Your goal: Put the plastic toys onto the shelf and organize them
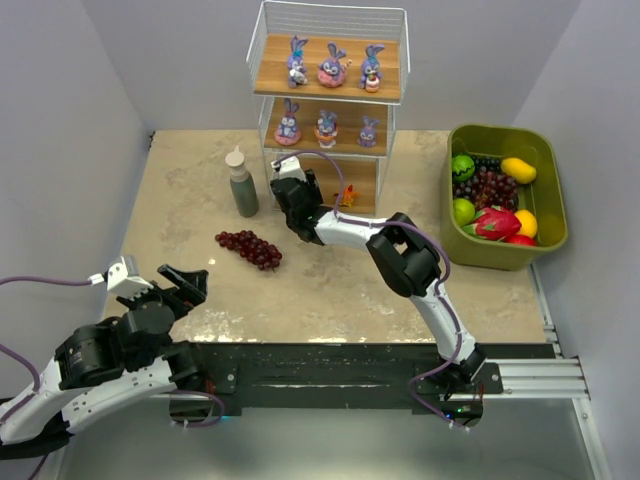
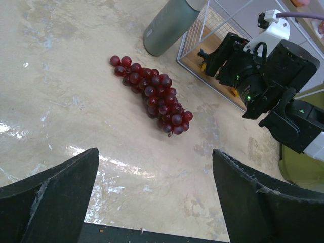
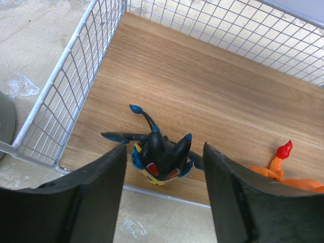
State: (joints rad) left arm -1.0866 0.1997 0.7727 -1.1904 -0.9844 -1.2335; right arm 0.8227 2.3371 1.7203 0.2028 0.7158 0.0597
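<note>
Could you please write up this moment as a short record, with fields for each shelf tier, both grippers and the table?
shelf top tier: three bunnies in a row
middle tier: three more bunnies
bottom tier: black toy at the front edge, orange toy beside it
right gripper: open, reaching into the bottom tier, one finger on each side of the black toy
left gripper: open, empty, over the table
on the table: grape bunch, bottle by the shelf, fruit bin

Overhead view, wrist close-ups, shelf (image 1: 270,72) shared
</note>
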